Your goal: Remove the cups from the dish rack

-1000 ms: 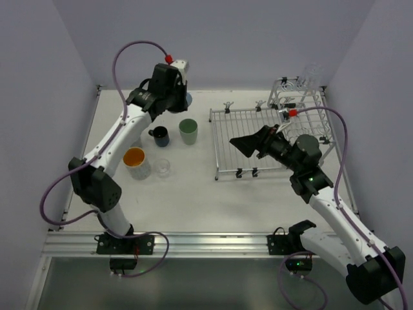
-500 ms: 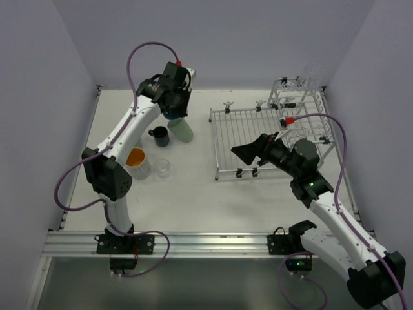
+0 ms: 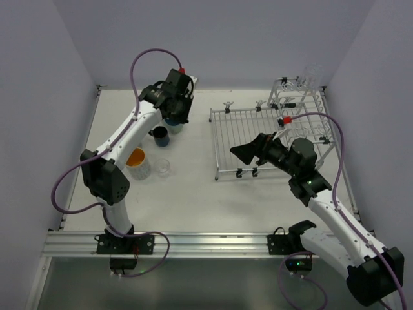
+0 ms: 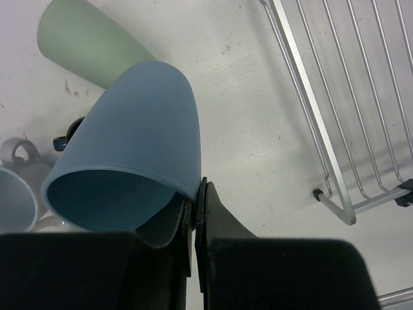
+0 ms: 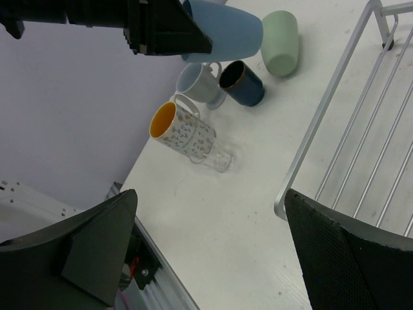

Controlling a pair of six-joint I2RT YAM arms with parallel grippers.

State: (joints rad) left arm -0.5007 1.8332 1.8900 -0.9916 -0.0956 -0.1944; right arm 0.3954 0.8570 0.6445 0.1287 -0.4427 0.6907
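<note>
The left pincer [image 4: 197, 213] pinches the light blue tumbler [image 4: 139, 129] by its rim, tipped near the far edge of the bench [image 3: 193, 187], likely to join the green tumbler [image 4: 84, 42]; the right pincer [image 3: 248, 153] gapes open and empty over the dish rack [image 3: 239, 129], ready for more.

Top external: high at the near side, whole table [image 3: 193, 200] below
Left wrist: close, looking down
Right wrist: farther, facing left
Shared: light blue tumbler [image 4: 142, 129] (all three)
</note>
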